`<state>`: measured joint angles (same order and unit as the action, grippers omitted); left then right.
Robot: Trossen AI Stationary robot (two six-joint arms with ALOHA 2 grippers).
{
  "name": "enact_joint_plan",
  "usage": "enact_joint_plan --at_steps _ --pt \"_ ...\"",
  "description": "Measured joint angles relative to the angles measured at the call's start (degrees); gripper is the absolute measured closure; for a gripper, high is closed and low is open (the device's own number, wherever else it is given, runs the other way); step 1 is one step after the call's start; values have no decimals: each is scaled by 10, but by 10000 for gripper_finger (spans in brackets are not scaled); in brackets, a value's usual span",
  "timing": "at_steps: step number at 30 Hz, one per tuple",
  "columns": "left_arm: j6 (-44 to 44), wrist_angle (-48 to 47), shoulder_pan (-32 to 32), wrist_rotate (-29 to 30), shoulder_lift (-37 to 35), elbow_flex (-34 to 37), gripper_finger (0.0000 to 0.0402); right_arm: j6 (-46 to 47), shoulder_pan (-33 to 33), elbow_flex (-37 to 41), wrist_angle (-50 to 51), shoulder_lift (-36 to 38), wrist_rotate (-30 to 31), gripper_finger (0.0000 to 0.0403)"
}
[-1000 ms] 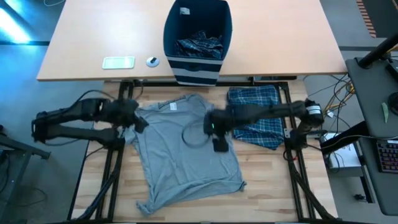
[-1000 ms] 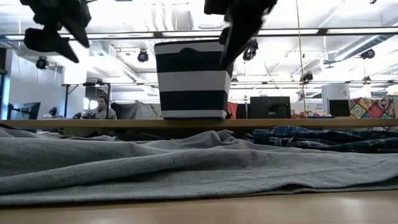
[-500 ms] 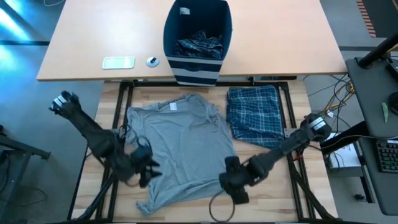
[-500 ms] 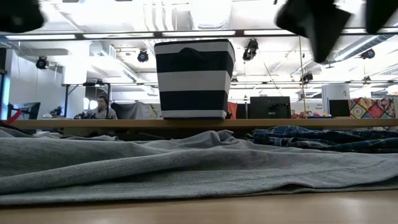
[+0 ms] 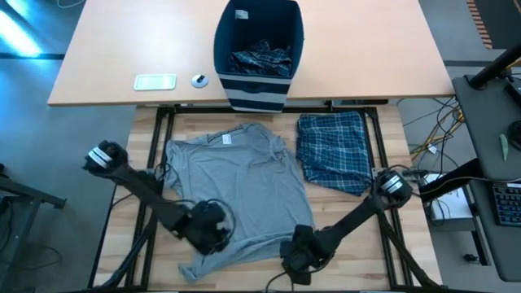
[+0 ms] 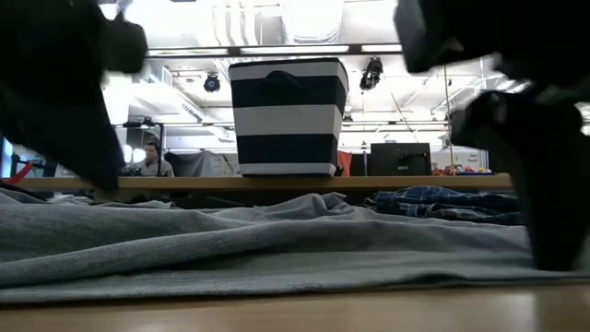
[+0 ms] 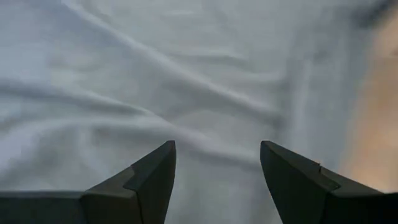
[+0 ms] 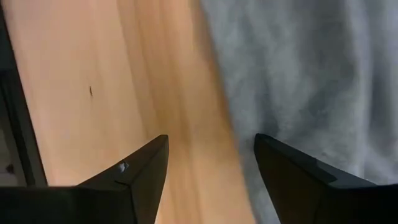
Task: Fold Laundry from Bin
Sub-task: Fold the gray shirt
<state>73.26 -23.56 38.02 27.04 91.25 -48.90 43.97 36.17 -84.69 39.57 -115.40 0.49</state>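
A grey T-shirt [image 5: 240,191] lies spread flat on the wooden table, collar toward the far edge. My left gripper [image 5: 210,234] hangs open low over its near left part; the left wrist view shows my left gripper [image 7: 217,146] above creased grey cloth [image 7: 155,93]. My right gripper [image 5: 297,256] hangs open at the near right corner, and the right wrist view shows my right gripper [image 8: 211,138] astride the shirt's edge [image 8: 217,106], with bare wood beside it. The bin [image 5: 259,49] stands on the far desk with plaid laundry [image 5: 260,59] inside.
A folded plaid garment [image 5: 334,150] lies on the table to the right of the shirt. A pale flat device [image 5: 155,81] and a small round thing [image 5: 199,80] lie on the far desk. A person [image 6: 152,159] sits in the room behind.
Both grippers have swept from over the shirt's far part toward the table's near edge and have come down low. The left one went along the shirt's left side and the right one to its near right corner. Both have rolled at the wrist. The shirt has not moved.
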Motion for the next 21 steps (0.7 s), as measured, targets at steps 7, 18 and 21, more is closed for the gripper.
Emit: enact_joint_plan --at_steps 7,18,21 --pt "-32 -24 -48 -45 74 18 184 43 43 -16 6 -10 -95 177" --pt "-53 -128 -42 -77 -21 5 184 58 68 -29 18 28 8 177" --pt "-46 -138 -34 -71 -51 8 184 65 72 -18 9 11 -2 177"
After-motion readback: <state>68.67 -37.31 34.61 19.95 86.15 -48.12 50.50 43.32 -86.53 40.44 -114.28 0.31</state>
